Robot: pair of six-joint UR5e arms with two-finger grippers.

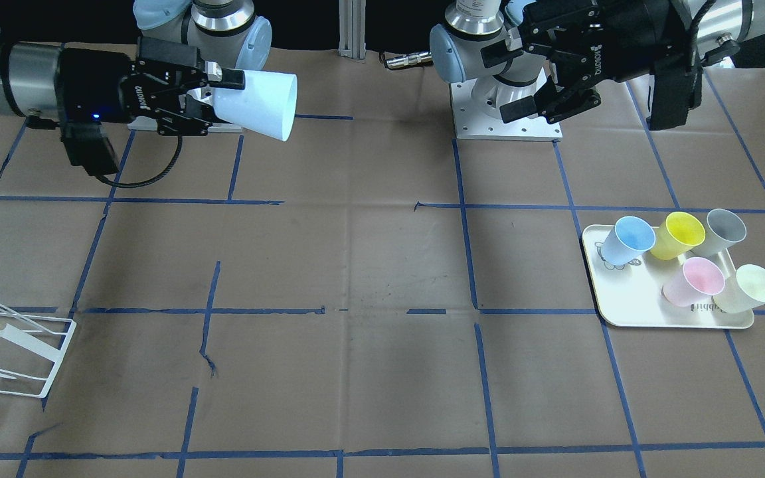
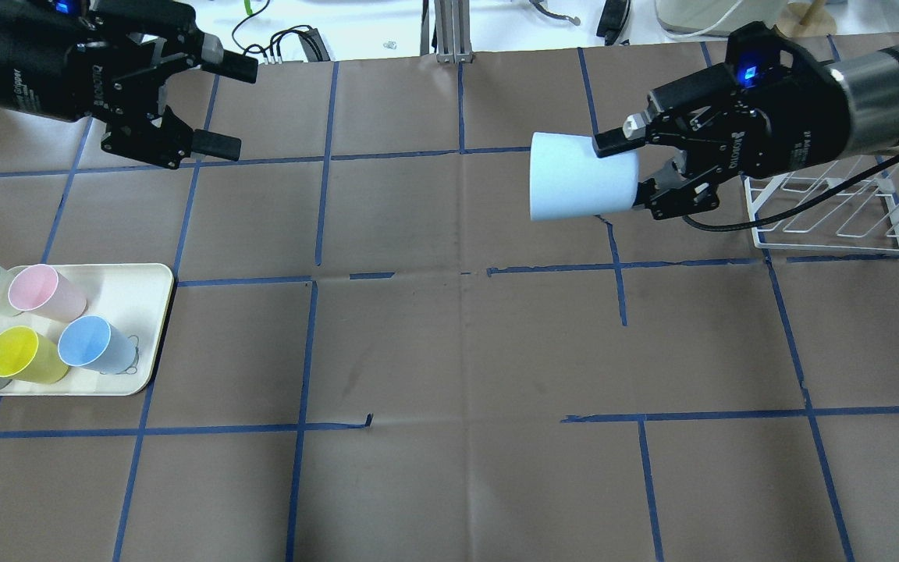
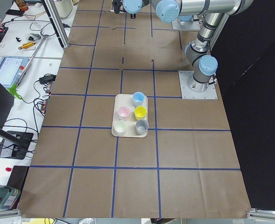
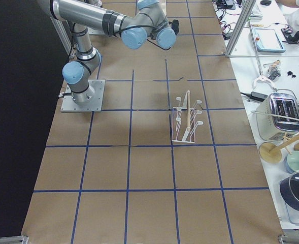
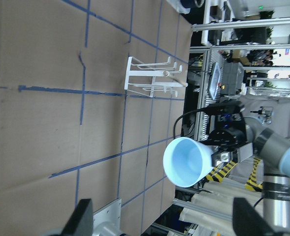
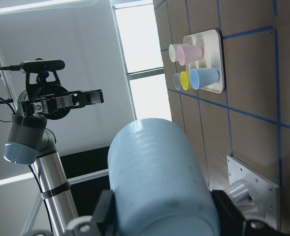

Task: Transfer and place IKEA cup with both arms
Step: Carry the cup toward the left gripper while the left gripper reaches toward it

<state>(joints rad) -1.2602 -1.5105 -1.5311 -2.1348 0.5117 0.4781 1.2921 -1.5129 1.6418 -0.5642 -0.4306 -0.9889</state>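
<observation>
At nine o'clock of my right gripper (image 2: 627, 168), seen overhead, juts the IKEA cup (image 2: 574, 186), its base pinched. My left gripper (image 2: 229, 108) hangs spread, well apart.

Five cups (image 3: 140, 112) stand on the tray (image 3: 123, 99) near the left arm (image 3: 206, 66).

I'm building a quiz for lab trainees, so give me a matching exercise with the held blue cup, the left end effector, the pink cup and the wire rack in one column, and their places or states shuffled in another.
Column one:
1. IKEA cup
2. left end effector
3. pink cup
4. white wire rack

Column two:
A. on the tray
B. open, holding nothing
C. on the table, on the robot's right side
D. held sideways in the right end effector

Pairs: 1-D, 2-B, 3-A, 4-C
</observation>
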